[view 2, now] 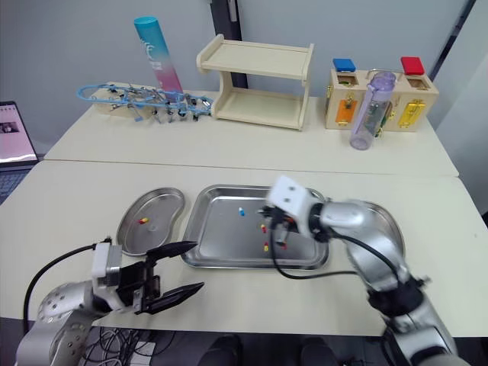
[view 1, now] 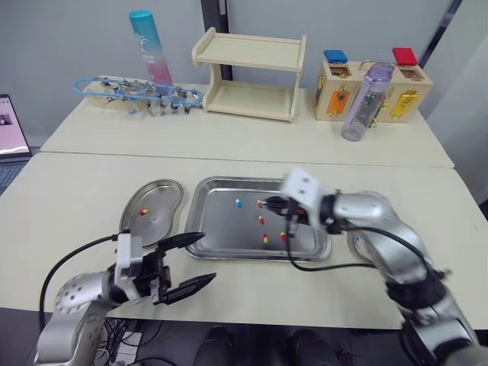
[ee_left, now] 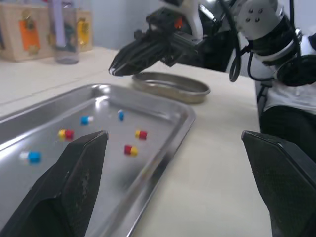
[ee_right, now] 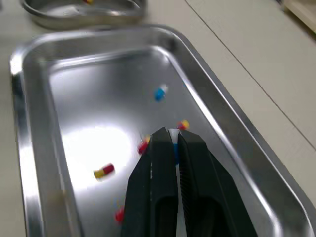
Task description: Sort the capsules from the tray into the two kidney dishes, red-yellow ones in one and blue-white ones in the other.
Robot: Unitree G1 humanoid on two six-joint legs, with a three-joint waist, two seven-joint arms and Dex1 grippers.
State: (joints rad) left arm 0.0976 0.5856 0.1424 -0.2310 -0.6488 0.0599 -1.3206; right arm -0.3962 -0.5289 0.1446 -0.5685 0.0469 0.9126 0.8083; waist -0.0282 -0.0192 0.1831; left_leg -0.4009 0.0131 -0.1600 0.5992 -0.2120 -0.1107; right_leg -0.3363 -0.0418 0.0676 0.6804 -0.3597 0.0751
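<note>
right wrist view: right gripper (ee_right: 170, 134), clenched, hangs over red-yellow capsules (ee_right: 104, 171) and a blue-white capsule (ee_right: 160, 93) in the rectangular steel tray (ee_right: 19, 98), carrying another blue-white one; left gripper (view 1: 207, 258) hovers spread open near the steel kidney dish (view 1: 177, 189).

No words or numbers can be read here. The tall blue and pink tube (view 1: 146, 42) at the upper left has small white marks on it, too small to read. The laptop screen (view 1: 9, 126) at the left edge is too small to read as well.
</note>
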